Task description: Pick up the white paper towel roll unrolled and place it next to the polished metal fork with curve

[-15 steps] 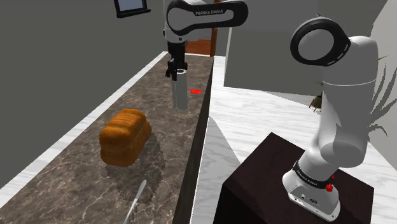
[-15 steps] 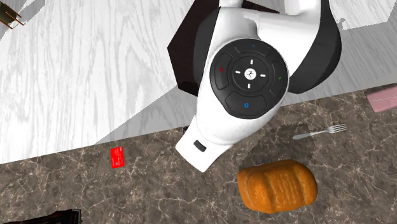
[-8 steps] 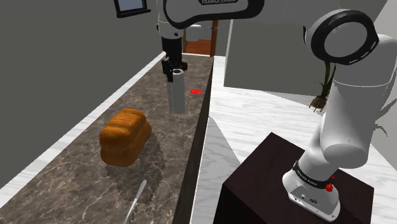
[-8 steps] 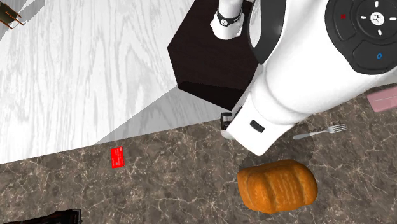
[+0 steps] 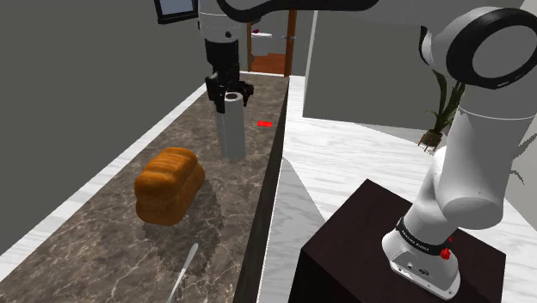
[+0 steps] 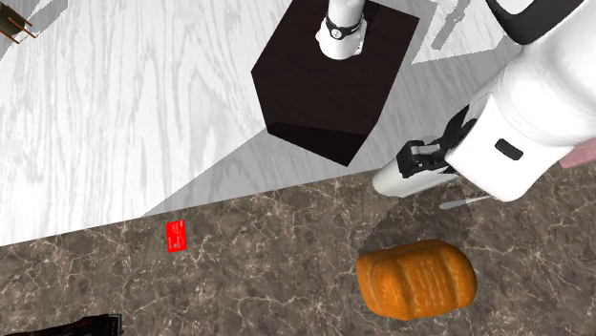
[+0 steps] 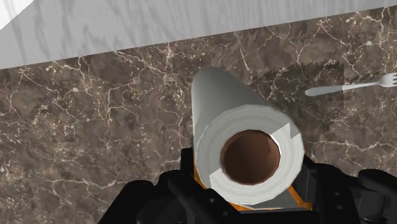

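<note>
Veined brown marble counter (image 7: 95,114) beneath grey-white cylindrical paper towel roll (image 7: 245,121)

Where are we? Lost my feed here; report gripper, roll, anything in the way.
Gripper shut on paper towel roll, roll upright. Fork lies on counter. Bread loaf nearby, apart from fork.

Pincer (image 5: 228,92): we see it has swung along the counter (image 5: 95,241), nearer the bread loaf (image 5: 169,185).
Paper towel roll (image 5: 231,129): carried along with it, now closer to the loaf's far end.
Arm (image 6: 535,134): in the second exterior view we watched it sweep across to the loaf's upper right, uncovering the stand (image 6: 325,95).
Fork (image 6: 463,202): beyond the loaf, its tines are now covered by the arm.
</note>
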